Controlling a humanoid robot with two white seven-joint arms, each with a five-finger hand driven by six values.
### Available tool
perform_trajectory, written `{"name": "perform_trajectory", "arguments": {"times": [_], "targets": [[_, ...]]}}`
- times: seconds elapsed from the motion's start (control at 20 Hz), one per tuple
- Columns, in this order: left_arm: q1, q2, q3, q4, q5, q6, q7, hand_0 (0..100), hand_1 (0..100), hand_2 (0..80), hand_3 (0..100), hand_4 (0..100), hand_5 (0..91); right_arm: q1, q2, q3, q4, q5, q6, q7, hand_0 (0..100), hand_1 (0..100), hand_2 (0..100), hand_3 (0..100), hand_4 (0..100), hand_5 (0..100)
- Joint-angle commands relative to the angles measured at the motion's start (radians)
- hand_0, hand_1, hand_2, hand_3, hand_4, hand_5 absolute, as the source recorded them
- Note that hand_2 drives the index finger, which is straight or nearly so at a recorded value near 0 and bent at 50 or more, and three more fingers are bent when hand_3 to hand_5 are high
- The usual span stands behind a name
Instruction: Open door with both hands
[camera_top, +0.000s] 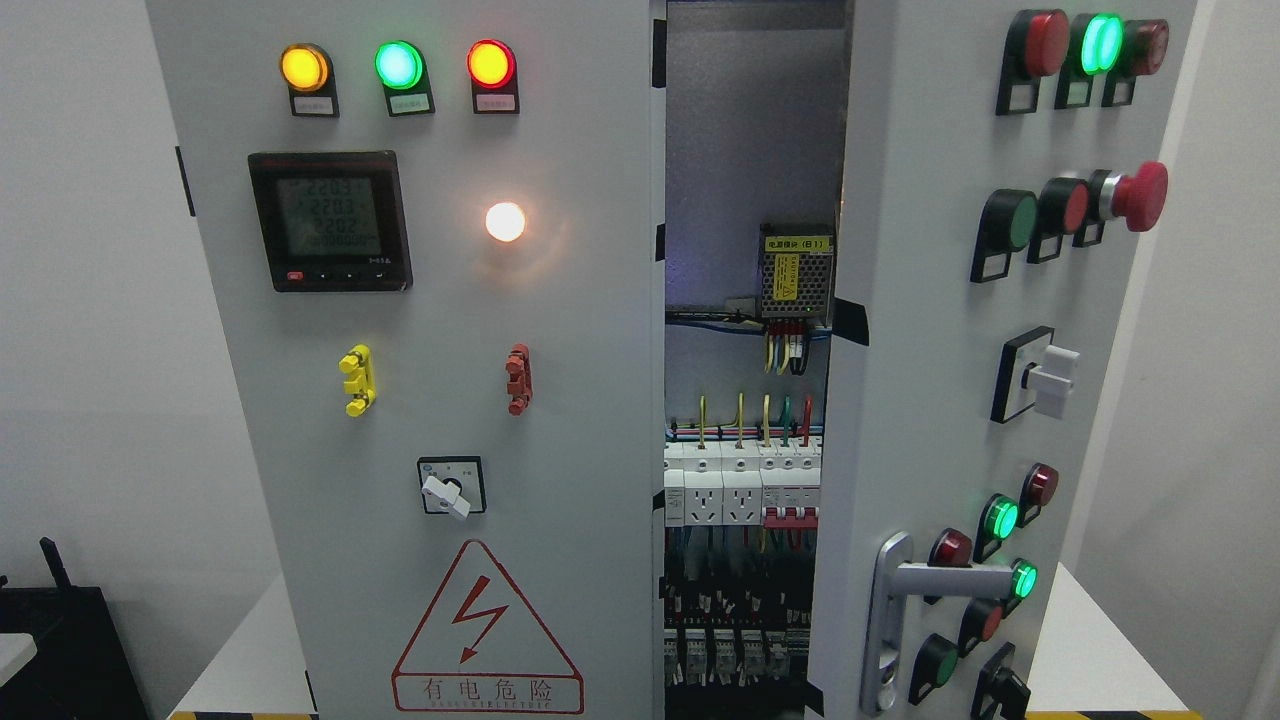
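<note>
Neither hand in head view; finger state cannot be told. Right door (930, 400) already swung partly ajar, wiring and breakers (745, 490) showing in gap. Left door (440, 380) shut. Judgement: stiff sheet-metal panel, hinged, moderately heavy, smooth paint slippery. Best hold: lever handle (935, 580) at lower right door, or its free edge. Avoid protruding buttons.

A white tabletop (1090, 650) carries the cabinet, with yellow-and-black hazard tape (1150, 714) along its front edge. A plain pale wall (90, 330) fills the background on both sides. At the lower left, beside the tabletop, stands a black piece of equipment (70, 650) with a thin black antenna-like stub (52, 562) rising from its top; a light-coloured rounded edge (14, 655) shows in front of it.
</note>
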Motion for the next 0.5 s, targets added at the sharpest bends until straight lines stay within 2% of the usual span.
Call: {"name": "perform_trajectory", "arguments": {"times": [0.0, 0.45], "targets": [[0.028, 0.0, 0.0, 0.006, 0.0, 0.0, 0.0, 0, 0, 0.0, 0, 3, 0.0, 0.0, 0.0, 0.0, 0.0, 0.0, 0.0, 0.0, 11, 0, 0, 0, 0, 0], [0.029, 0.0, 0.0, 0.006, 0.0, 0.0, 0.0, 0, 0, 0.0, 0, 3, 0.0, 0.0, 0.0, 0.001, 0.0, 0.0, 0.0, 0.0, 11, 0, 0, 0, 0, 0]]}}
